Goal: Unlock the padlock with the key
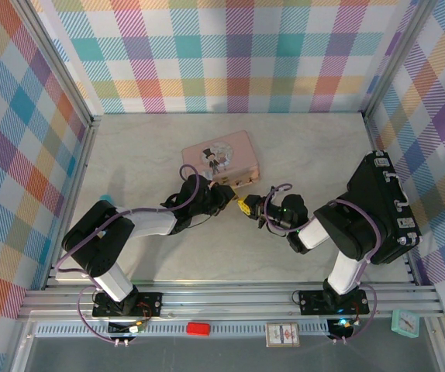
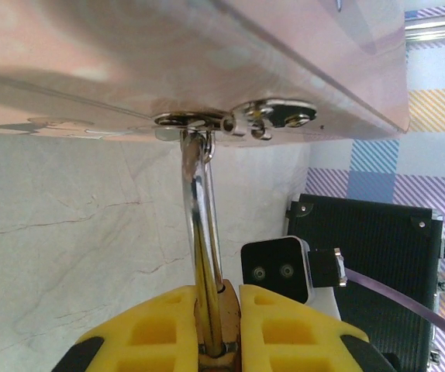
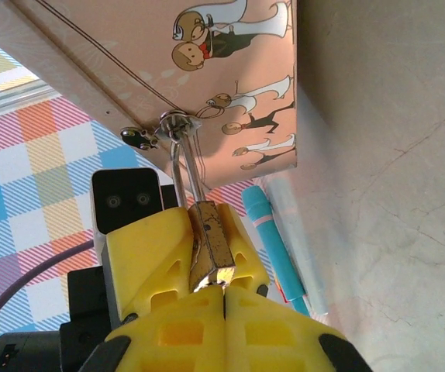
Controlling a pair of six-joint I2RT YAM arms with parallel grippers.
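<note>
The brass padlock hangs by its silver shackle from the clasp of the pink tin. My left gripper is shut on the padlock's body, one yellow finger on each side. My right gripper is shut, with its fingertips pressed up against the padlock's underside. Of the key only a grey sliver shows between those tips and the lock. In the top view the left gripper and right gripper meet just in front of the tin.
A teal pen lies on the marble table beyond the left arm. Checked walls close in the back and both sides. A black case with metal latches stands at the right.
</note>
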